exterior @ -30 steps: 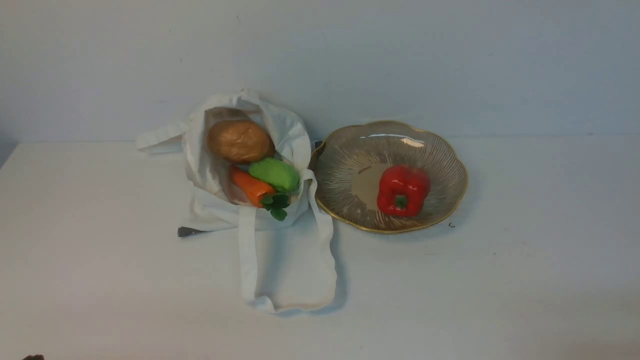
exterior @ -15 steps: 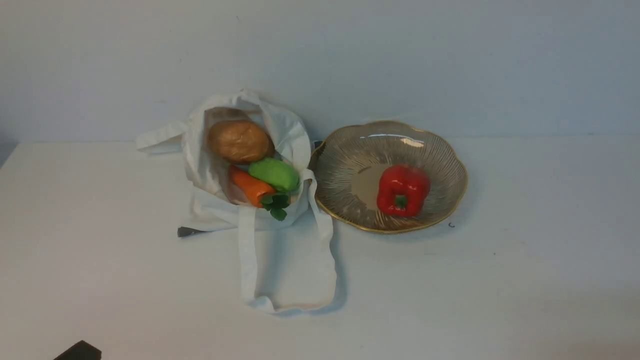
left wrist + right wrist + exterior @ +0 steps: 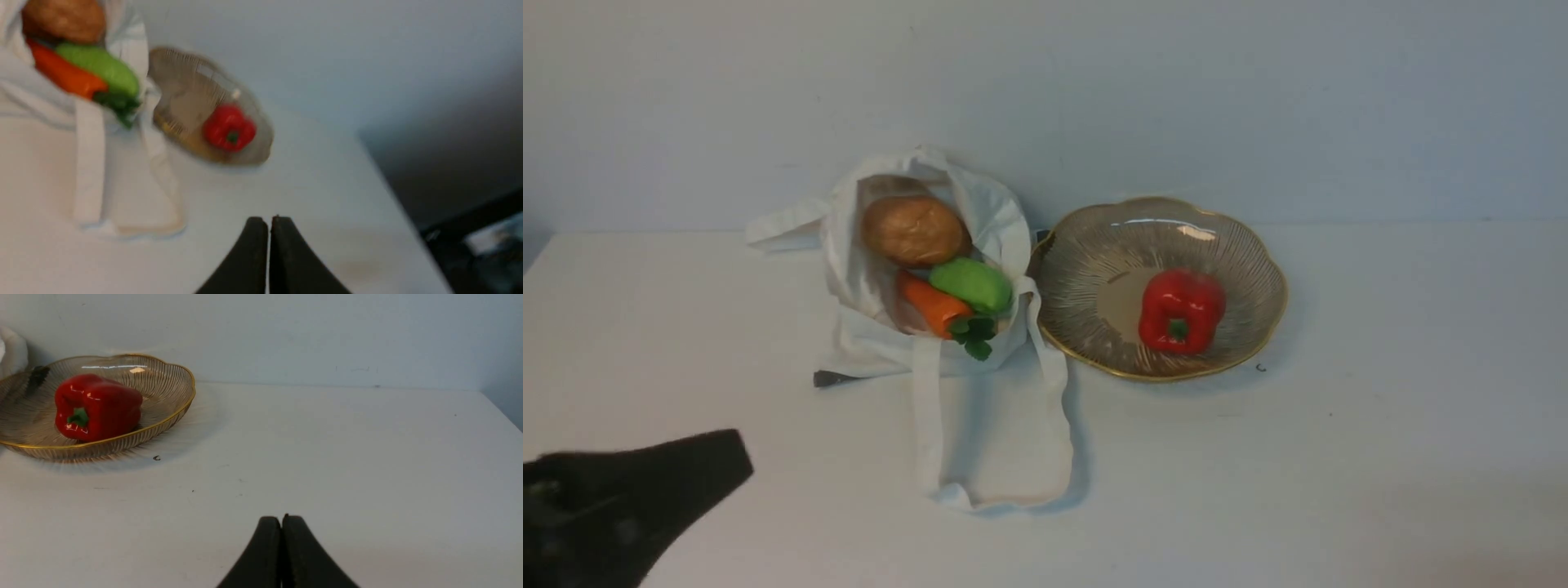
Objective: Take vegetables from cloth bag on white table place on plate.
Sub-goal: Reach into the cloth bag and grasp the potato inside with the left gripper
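The off-white cloth bag (image 3: 882,327) lies open on the white table (image 3: 1339,457), its straps trailing toward me. In its mouth sit a brown potato (image 3: 915,230), a green oblong vegetable (image 3: 972,284) and an orange carrot (image 3: 934,304) with green leaves. The plate (image 3: 1094,253) stands right of the bag and holds a red bell pepper (image 3: 1181,311). My left gripper (image 3: 727,457) is shut and empty, high above the table at the front left, well short of the bag; its fingertips (image 3: 256,223) touch. My right gripper (image 3: 282,519) is shut and empty, right of the plate (image 3: 171,388).
A small dark object (image 3: 832,378) pokes out from under the bag's left front corner. The pale wall runs close behind the bag and plate. The table's right edge (image 3: 380,175) shows in the left wrist view, with dark floor beyond.
My left arm has come up into the front view from the bottom left corner, moving forward and right toward the bag. Bag, vegetables, plate and pepper have not moved.
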